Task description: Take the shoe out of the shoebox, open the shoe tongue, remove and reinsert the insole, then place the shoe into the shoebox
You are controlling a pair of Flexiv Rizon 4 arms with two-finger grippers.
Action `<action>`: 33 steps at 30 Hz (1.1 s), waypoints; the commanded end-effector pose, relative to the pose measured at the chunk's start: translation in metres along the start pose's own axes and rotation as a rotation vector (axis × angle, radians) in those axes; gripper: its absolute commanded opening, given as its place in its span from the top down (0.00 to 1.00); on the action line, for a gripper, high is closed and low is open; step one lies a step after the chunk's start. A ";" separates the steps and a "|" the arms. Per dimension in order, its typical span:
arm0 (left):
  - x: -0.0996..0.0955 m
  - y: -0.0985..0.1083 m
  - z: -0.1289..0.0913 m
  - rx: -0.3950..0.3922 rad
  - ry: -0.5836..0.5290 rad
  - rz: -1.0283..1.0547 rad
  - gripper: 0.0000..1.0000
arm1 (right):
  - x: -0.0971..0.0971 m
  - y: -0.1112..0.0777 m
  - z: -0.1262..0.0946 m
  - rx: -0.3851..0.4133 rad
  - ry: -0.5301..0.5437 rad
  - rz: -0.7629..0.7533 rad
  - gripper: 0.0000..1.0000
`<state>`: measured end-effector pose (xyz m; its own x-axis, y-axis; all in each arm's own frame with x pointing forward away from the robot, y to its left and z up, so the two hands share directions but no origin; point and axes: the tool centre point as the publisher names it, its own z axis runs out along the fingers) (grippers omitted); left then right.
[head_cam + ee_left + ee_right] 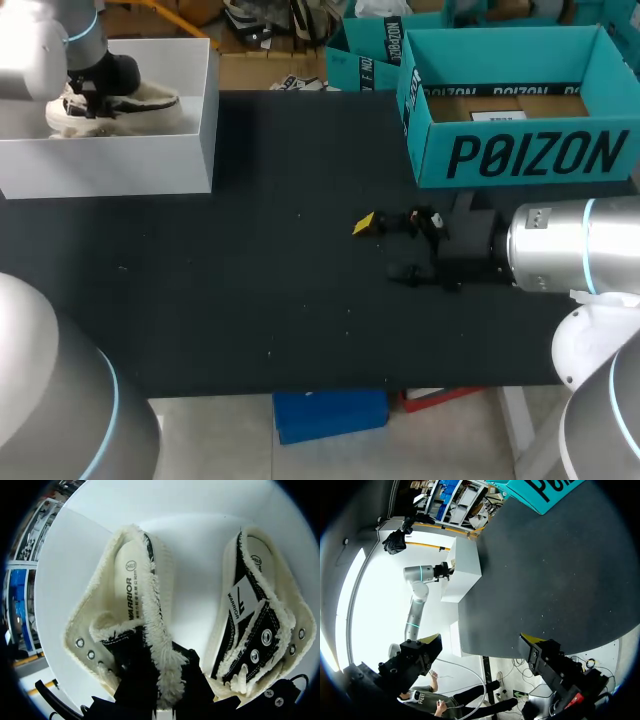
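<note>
Our left gripper (166, 692): black fingers pinch the fleecy collar edge of a cream, fleece-lined low-cut canvas shoe (131, 600) from both sides. We note its twin shoe (260, 630) just beside it. Both sit inside the white cardboard shoebox (110, 165), far left on the black table (250, 280). Our right gripper (481, 647): fingers spread wide, holding nothing, over the table's right side, nearer than the teal cardboard box (520, 150).
</note>
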<state>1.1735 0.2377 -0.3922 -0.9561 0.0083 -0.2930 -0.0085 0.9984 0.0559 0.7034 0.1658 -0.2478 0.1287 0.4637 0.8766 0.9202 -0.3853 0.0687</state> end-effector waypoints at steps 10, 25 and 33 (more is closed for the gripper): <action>-0.011 -0.002 -0.019 -0.017 0.103 0.005 0.00 | 0.000 0.000 0.000 0.001 0.001 0.000 0.00; -0.001 -0.018 -0.111 -0.064 0.139 0.020 0.00 | 0.000 0.000 0.000 0.001 0.001 0.000 0.00; 0.017 -0.035 -0.166 0.060 0.098 0.002 0.00 | 0.000 0.000 0.000 0.001 0.001 0.000 0.00</action>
<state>1.1454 0.1893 -0.2746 -0.9896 0.0050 -0.1439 0.0017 0.9997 0.0226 0.7034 0.1658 -0.2478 0.1287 0.4637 0.8766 0.9202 -0.3853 0.0687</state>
